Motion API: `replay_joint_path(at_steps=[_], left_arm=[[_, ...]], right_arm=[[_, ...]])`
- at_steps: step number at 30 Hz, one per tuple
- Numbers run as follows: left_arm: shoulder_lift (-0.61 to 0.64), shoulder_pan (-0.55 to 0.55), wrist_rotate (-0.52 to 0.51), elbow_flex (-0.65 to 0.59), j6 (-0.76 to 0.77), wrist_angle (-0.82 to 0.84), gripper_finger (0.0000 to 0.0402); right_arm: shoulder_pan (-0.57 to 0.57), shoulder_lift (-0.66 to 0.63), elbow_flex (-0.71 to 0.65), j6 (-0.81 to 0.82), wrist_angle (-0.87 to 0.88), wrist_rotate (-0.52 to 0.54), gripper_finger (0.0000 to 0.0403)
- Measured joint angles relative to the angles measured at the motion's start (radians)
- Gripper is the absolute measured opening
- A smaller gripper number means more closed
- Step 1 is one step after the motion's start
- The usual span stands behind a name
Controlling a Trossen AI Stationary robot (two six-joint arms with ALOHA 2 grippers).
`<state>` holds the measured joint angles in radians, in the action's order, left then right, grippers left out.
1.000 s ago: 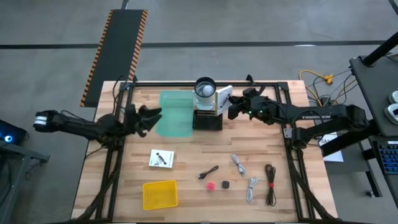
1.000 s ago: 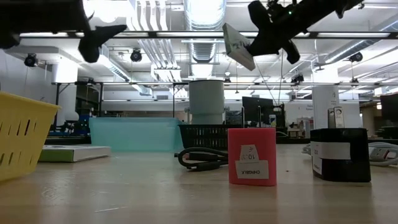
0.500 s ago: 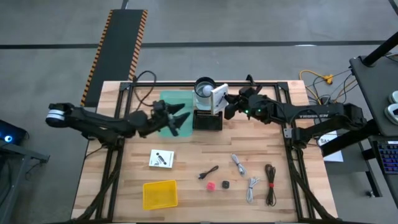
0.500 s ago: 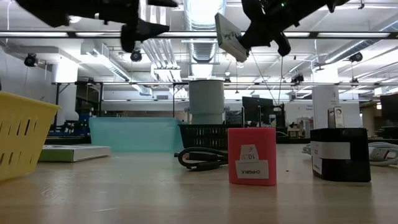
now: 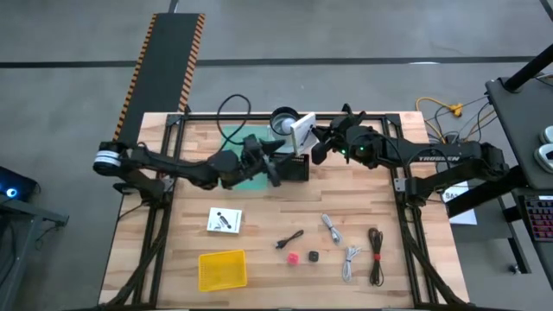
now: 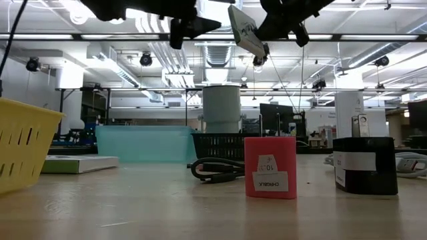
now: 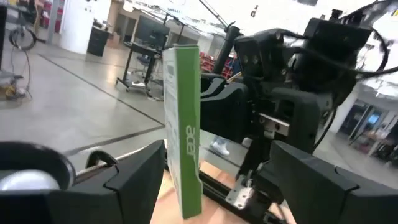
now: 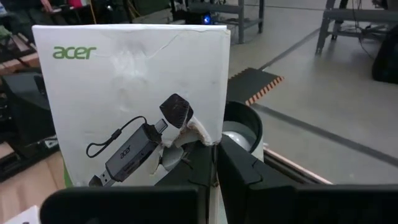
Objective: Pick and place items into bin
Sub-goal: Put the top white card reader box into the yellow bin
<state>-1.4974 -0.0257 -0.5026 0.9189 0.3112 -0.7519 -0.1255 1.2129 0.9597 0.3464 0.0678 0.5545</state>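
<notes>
I'm holding one white printed card [image 5: 300, 133] — a flat box face with a cable adapter pictured on it — pinched upright in the right gripper [image 5: 313, 143], whose fingers are closed tight on its lower edge. It is hanging in the air above the back middle of the table [image 5: 380, 259], over the black basket [image 5: 289, 167] and just beside the white cylinder [image 5: 282, 122]. The left gripper [image 5: 275, 161] is reaching in with its fingers spread wide and nothing between them; in the left wrist view the card's green edge is standing right in the gap.

What worries me is the handover. If the right fingers let go before the left ones close, the card could drop into the black basket or onto the cylinder. If the left fingers close off-centre on that thin edge, the card could twist out — and the two grippers are near enough to knock together.

Counting what is lying on the table: one more white card [image 5: 225, 220] at front left, four coiled cables [image 5: 329, 228] — one black by the centre, one grey, one white, one dark at the right — one red ball [image 5: 293, 258], one black cube [image 5: 314, 257]. There is one yellow bin [image 5: 222, 269] at front left and one green tray [image 5: 232, 138] at the back.
</notes>
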Motion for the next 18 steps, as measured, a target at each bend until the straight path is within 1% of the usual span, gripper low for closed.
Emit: replay_joint_path(at_steps=[2, 7, 12, 18], left_arm=[[-0.026, 0.006, -0.001, 0.025, -0.031, 0.002, 0.0274], [-0.064, 0.026, -0.009, 0.073, -0.035, 0.0, 0.0274], [-0.073, 0.051, -0.031, 0.079, -0.033, 0.002, 0.0274], [-0.073, 0.077, -0.033, 0.079, -0.018, 0.001, 0.0274]], right_arm=[[0.001, 0.0, 0.002, -0.011, 0.001, 0.0, 0.0008], [0.001, 0.0, 0.005, -0.014, 0.004, 0.0, 0.0008], [0.002, 0.0, 0.004, -0.014, 0.004, -0.001, 0.0008], [0.003, 0.0, 0.013, -0.02, 0.004, -0.006, 0.0008]])
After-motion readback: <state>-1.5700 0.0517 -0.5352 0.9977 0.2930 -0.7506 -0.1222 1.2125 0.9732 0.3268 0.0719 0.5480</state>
